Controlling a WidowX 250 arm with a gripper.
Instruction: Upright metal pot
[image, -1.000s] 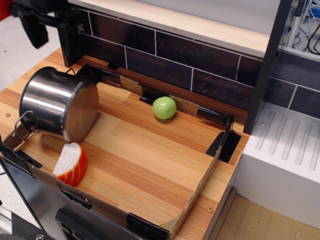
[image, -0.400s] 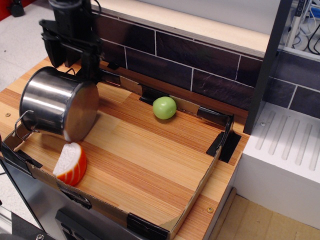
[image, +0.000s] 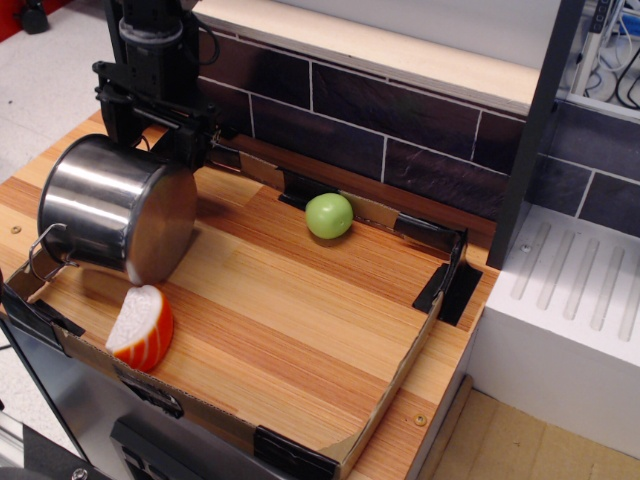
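Note:
The metal pot (image: 115, 207) lies on its side at the left of the wooden tray, its flat base facing right and a wire loop handle (image: 42, 250) at its lower left. My black gripper (image: 152, 125) hangs open just above and behind the pot's upper side, one finger on each side of the pot's far handle. It holds nothing.
A green ball (image: 329, 215) rests near the tray's back wall. An orange-and-white slice-shaped toy (image: 141, 327) lies at the front left, just below the pot. A cardboard rim (image: 400, 370) edges the tray. A dark tiled wall stands behind; a white drainer (image: 570, 290) is at the right.
My gripper has come in from the upper left and dropped down towards the pot's top. The pot, ball and slice have not moved.

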